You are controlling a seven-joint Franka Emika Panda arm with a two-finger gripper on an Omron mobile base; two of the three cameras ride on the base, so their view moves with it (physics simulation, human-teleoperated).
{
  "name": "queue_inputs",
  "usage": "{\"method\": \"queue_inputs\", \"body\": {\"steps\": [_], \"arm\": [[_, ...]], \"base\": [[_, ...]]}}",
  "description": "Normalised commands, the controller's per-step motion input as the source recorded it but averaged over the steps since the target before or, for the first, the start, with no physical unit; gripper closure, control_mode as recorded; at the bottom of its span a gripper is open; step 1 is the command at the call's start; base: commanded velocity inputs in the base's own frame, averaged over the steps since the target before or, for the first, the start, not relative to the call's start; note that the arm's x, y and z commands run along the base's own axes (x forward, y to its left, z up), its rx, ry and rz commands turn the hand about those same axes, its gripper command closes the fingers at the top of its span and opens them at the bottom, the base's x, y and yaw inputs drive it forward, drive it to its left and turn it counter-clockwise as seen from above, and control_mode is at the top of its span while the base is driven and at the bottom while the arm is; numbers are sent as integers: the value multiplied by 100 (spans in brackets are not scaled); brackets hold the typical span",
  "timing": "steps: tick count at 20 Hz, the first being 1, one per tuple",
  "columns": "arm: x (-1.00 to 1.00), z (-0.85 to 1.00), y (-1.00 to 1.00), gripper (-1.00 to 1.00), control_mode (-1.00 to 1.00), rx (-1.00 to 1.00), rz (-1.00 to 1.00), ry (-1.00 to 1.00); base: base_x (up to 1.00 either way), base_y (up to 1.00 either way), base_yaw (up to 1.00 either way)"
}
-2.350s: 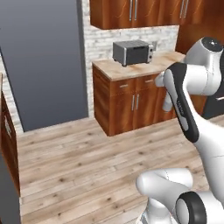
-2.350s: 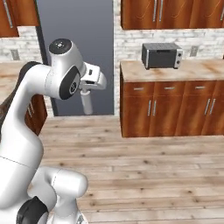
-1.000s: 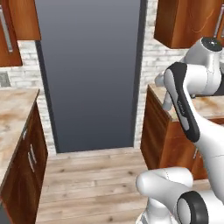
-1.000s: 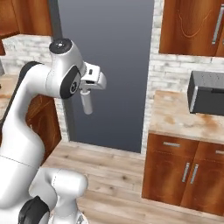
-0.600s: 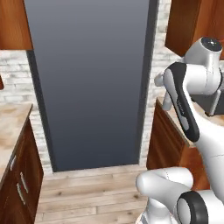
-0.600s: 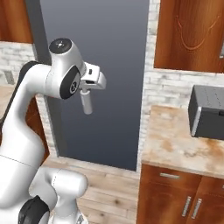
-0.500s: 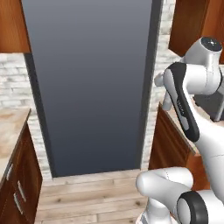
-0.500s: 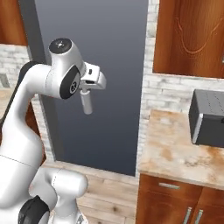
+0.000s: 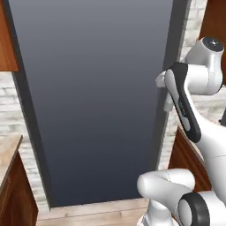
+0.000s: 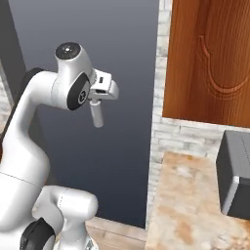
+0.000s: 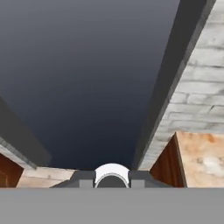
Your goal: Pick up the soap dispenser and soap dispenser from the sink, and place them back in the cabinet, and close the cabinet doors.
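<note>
Since the arm [image 9: 185,101] stands in front of it in the left base view, the gripper is mostly hidden there. In the right base view the gripper [image 10: 95,104] hangs under the wrist, narrow, clamped on a slim white soap dispenser [image 10: 97,117] that points down. Its top cannot be made out; the hand covers that end. In the hand view the gripper [image 11: 112,181] shows just its tips, with a white rounded bit of the dispenser [image 11: 112,169] between them and the rest cut off by the frame edge.

Dispenser position: in the air, in front of a tall dark grey panel [image 10: 122,49], left of the brick wall [image 10: 161,141] strip and well left of the cabinet door [image 10: 210,58].

Cabinet door: reddish-brown, carved curved outline visible. Cut off at the top and right, so its handle and whether it stands open or closed cannot be told.

Worktop [image 10: 185,205]: mottled tan, below the door, near right. A grey box [image 10: 234,176] sits on it, cut off at the right edge; its front is not readable.

Floor [image 9: 97,214]: pale wood planks at the foot of the panel. A second worktop [image 9: 6,150] corner shows at the near left in the left base view, mostly out of frame.
</note>
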Motion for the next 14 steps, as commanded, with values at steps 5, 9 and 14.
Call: {"method": "queue_inputs", "body": {"steps": [5,9,14], "arm": [[0,0,0,100,100,0,0,0],[0,0,0,100,100,0,0,0],[0,0,0,100,100,0,0,0]], "base": [[75,14,7],[71,27,8],[64,35,7]]}}
